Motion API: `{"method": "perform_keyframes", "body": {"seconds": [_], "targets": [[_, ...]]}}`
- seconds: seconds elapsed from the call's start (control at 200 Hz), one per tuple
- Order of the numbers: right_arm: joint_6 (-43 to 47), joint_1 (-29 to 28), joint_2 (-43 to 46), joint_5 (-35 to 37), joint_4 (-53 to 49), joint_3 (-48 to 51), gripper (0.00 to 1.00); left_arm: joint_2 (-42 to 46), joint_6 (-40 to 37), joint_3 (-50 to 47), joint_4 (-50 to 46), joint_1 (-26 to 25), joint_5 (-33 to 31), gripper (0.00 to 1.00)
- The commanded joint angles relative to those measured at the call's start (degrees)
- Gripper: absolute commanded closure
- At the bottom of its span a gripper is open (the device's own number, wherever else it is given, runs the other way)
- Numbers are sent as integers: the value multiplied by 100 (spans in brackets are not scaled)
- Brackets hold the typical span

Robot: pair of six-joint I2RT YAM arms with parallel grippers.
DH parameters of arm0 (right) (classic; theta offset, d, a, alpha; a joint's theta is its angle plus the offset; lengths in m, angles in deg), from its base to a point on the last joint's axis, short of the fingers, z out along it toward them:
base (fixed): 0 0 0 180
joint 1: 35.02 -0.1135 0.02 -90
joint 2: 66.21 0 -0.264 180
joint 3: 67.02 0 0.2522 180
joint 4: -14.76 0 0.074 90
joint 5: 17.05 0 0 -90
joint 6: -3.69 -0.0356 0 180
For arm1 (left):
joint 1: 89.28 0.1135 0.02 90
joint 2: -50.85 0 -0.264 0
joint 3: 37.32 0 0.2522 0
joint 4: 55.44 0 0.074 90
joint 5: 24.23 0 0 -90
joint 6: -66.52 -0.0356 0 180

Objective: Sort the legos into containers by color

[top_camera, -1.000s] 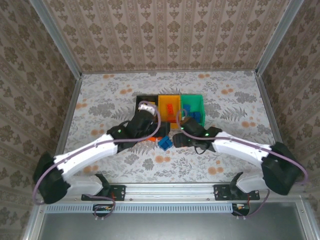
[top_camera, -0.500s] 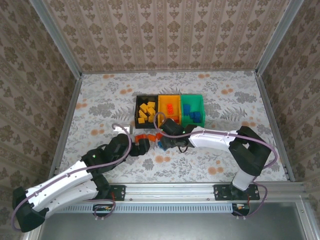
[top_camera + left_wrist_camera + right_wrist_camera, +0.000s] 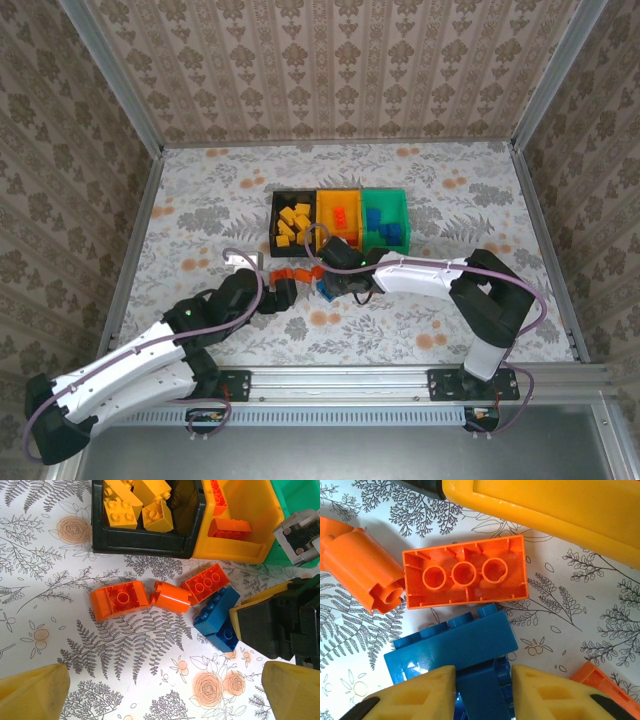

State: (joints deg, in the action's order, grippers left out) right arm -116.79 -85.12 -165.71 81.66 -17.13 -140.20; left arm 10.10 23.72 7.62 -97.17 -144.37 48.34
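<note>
Right gripper [image 3: 482, 690]: has closed onto blue brick [image 3: 455, 647], lower centre.
Left gripper [image 3: 164, 692]: wide open, empty.
Orange brick [image 3: 465, 575]: touching, may drag along.

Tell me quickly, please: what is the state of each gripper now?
Left gripper: open, holding nothing.
Right gripper: closed on the blue brick.
</note>
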Motion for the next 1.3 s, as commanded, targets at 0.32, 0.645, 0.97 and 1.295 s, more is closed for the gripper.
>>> {"method": "perform_keyframes", "body": {"seconds": [0.32,0.645,0.97,1.295], "targets": [[-415,87,-37,689,-772,86,64,15,121,-33,-86,-1,-111,0],[-389,108,-63,394,-430,174,62,-86,122,-77,-1,17,-93,0],[-318,122,482,511,-433,243,73,-178,71,-86,63,31,-37,0],[-85,1145,1771,748,-1028,-74,72,-425,0,-104,267,36,70,0]]}}
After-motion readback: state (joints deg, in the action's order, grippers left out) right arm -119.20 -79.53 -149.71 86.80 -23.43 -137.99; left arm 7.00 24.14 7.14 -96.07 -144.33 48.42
